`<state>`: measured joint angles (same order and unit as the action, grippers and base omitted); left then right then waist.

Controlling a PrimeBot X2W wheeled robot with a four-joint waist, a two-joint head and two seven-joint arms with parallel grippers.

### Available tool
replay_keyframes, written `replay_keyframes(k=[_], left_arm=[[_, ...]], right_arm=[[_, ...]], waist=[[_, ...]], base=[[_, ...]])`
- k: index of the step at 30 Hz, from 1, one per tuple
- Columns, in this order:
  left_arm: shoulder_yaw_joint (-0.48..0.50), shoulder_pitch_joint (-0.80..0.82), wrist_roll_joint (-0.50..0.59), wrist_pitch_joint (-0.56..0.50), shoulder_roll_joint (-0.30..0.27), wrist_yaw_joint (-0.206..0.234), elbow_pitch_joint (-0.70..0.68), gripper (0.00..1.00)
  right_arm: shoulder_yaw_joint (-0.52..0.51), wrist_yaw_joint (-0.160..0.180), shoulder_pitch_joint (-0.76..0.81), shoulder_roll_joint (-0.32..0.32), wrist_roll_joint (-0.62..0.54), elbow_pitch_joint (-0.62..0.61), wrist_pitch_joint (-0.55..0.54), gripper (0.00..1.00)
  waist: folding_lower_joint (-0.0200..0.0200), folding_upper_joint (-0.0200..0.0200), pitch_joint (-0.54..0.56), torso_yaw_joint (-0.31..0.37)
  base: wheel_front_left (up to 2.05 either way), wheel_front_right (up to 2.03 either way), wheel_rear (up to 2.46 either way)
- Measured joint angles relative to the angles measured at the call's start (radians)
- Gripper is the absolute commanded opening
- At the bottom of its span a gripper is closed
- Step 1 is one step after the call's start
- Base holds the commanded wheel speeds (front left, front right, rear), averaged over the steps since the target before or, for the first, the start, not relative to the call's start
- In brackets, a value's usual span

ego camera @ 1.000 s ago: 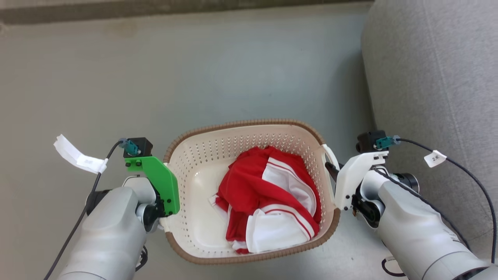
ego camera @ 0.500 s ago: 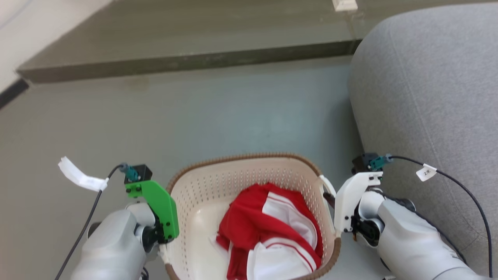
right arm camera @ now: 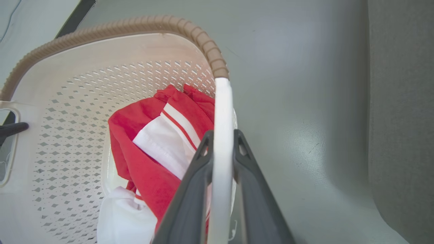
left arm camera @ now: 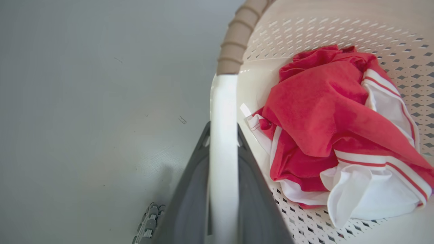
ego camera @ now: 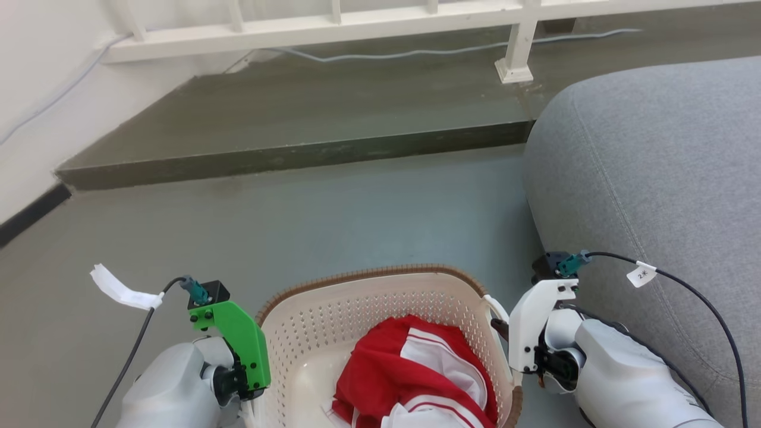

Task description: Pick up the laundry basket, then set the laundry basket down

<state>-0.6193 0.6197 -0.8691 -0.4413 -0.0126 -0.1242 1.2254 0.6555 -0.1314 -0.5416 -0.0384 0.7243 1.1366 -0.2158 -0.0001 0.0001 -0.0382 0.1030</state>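
The laundry basket (ego camera: 368, 274), cream perforated plastic with a brown woven-look rim, sits low in the head view between my two arms. It holds a crumpled red and white garment (ego camera: 416, 380). In the left wrist view my left gripper (left arm camera: 222, 130) is shut on the basket's white side handle (left arm camera: 222, 101), one dark finger on each side of it. My right gripper (right arm camera: 222, 135) is shut the same way on the opposite white handle (right arm camera: 222, 101). The grey floor shows beyond the rim (right arm camera: 101, 28). The basket's near end is cut off by the head view's bottom edge.
A large grey upholstered cushion (ego camera: 654, 178) stands close on the right of the basket. Ahead, a raised dark step (ego camera: 297, 156) crosses the floor, with a white railing (ego camera: 357, 18) and a cable on it. A white wall (ego camera: 35, 89) runs along the left.
The head camera has risen and tilted up, so the step and railing have come into view. The basket and both arms sit lower in the picture. Both grippers keep their hold on the handles.
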Motion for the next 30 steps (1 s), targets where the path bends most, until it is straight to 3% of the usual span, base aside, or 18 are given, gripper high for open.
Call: replay_keyframes(k=[30], left_arm=[[0.002, -0.028, -0.034, -0.038, 0.000, 0.000, 0.020, 0.00]], right_arm=[[0.033, 0.000, 0.019, 0.000, 0.060, 0.003, -0.023, 0.00]], waist=[[0.0000, 0.0000, 0.051, 0.014]], base=[[0.00, 0.00, 0.00]])
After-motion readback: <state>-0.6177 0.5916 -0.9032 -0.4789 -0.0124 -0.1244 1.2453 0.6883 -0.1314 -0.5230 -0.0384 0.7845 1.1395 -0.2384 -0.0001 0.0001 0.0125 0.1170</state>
